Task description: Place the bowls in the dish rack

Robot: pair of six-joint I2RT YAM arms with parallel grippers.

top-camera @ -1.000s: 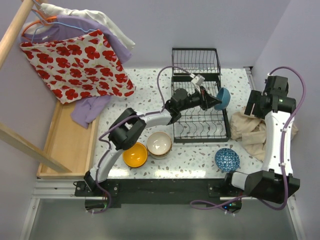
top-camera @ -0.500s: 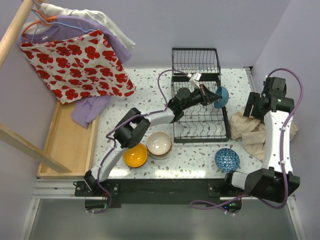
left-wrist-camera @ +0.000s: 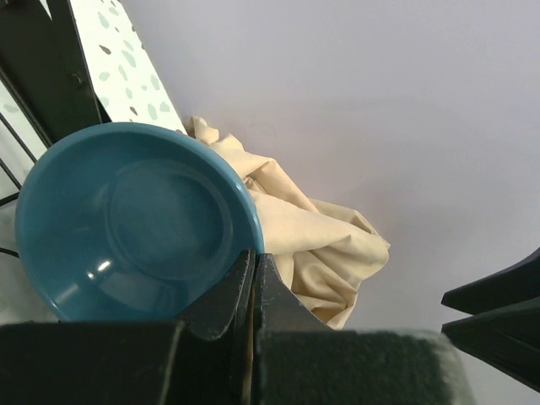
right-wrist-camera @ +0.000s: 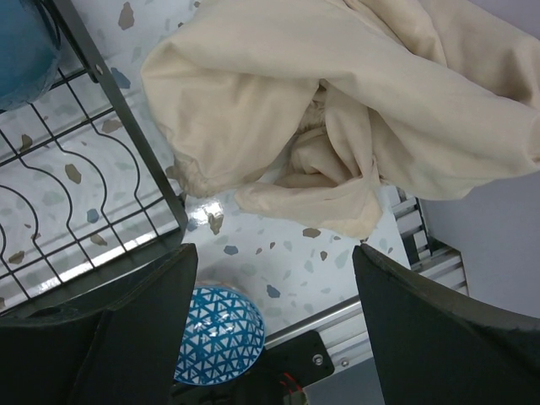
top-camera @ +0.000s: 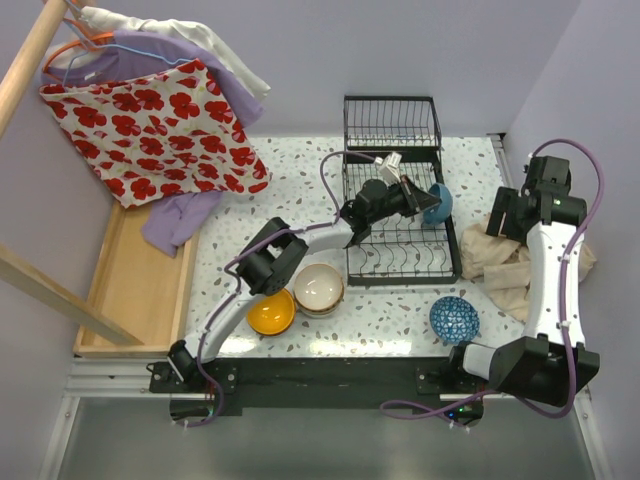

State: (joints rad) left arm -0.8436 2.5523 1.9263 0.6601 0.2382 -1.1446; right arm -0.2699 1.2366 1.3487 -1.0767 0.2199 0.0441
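Observation:
My left gripper [top-camera: 424, 204] is shut on the rim of the plain blue bowl [top-camera: 438, 203] and holds it tilted over the right side of the black wire dish rack [top-camera: 400, 240]. In the left wrist view the closed gripper [left-wrist-camera: 253, 266] pinches the bowl's rim [left-wrist-camera: 135, 219]. My right gripper [top-camera: 508, 215] is open and empty, raised to the right of the rack; in its wrist view the gripper [right-wrist-camera: 278, 287] hangs above the beige cloth, behind and to the right of the blue-white patterned bowl [right-wrist-camera: 221, 333], which sits at the table's front [top-camera: 455, 319]. An orange-yellow bowl [top-camera: 270, 311] and a cream bowl [top-camera: 318, 287] on a short stack sit left of the rack.
A crumpled beige cloth [top-camera: 500, 255] lies right of the rack, below my right gripper [right-wrist-camera: 354, 110]. A wooden tray [top-camera: 130, 285] runs along the left edge. Clothes on hangers [top-camera: 160, 120] hang at the back left. The rack's higher basket section [top-camera: 392, 122] is at the back.
My left gripper has shifted the blue bowl slightly left and lower over the rack's right edge. The right arm has barely moved.

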